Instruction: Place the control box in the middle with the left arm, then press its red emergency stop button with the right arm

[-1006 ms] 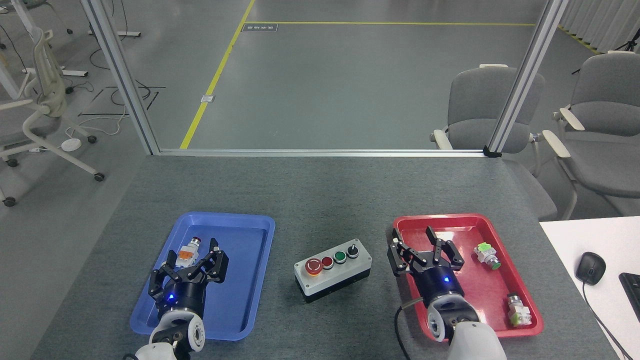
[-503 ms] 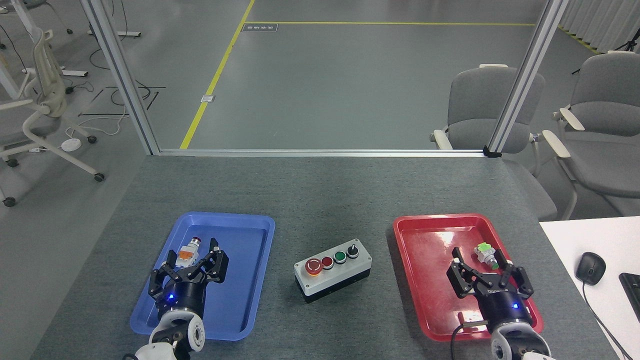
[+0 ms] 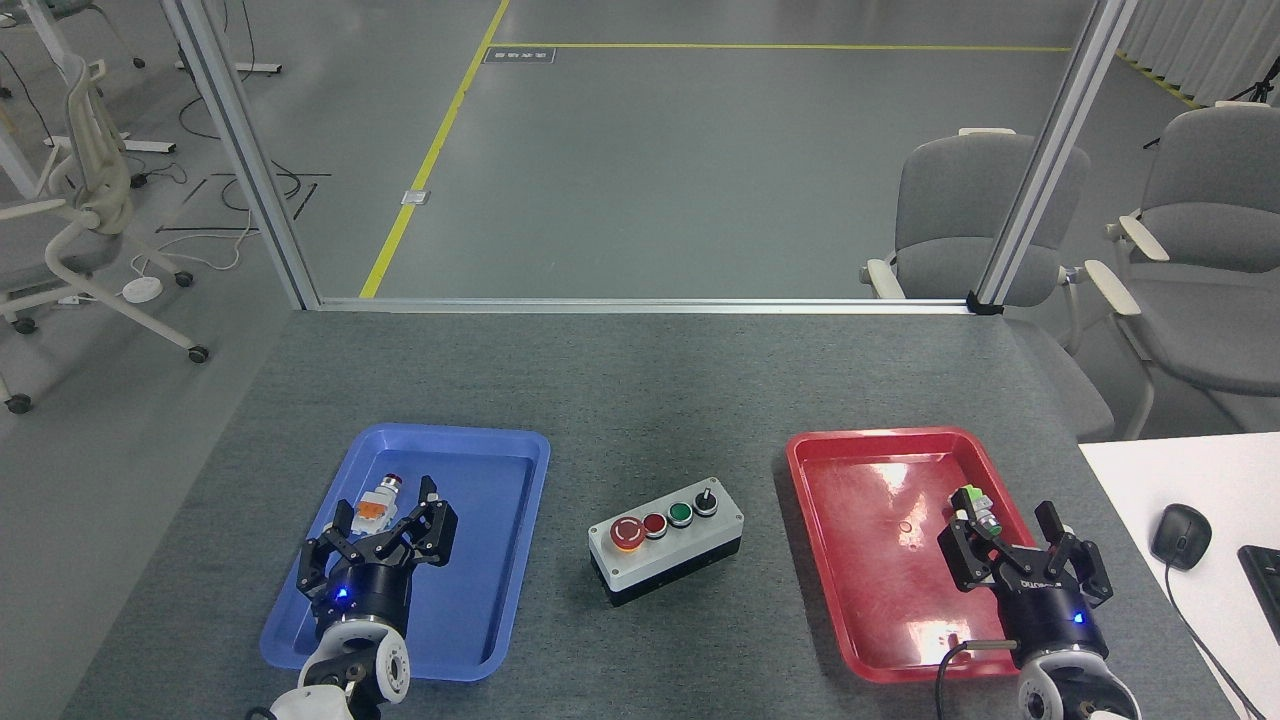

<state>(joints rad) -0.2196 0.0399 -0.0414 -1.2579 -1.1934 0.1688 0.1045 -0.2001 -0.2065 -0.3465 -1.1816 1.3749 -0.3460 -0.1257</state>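
The right gripper (image 3: pixel 1022 545) is covering part of a small green push-button part (image 3: pixel 970 503) in the red tray (image 3: pixel 860 520), but most of that part is showing. The white arms are getting cut off at the bottom edge. A black keyboard (image 3: pixel 1262 585) is getting cut off at the right edge.

The left gripper (image 3: pixel 385 525) is hanging over the blue tray (image 3: pixel 480 560) at about 9 o'clock from the control box (image 3: pixel 665 540). Its two black fingers are spreading wide and holding nothing. A small white and orange push-button part (image 3: pixel 378 502) is lying just past its fingertips; touching or not is hard to tell. The right gripper is sitting over the red tray's right side, at about 4 o'clock from the box. Its fingers are spreading open too, and the green part is showing partly behind the left one, but no grip is showing. A blue light is glowing on each wrist.

The control box is sitting on the grey table (image 3: pixel 640 400), in the middle between the two trays, well apart from both grippers. It is turned a little, with the red emergency stop button (image 3: pixel 627 533) at its left end.

Counting: one box with four controls in a row, two trays, two grippers, two small loose parts showing, one black mouse (image 3: pixel 1180 535), three chairs.
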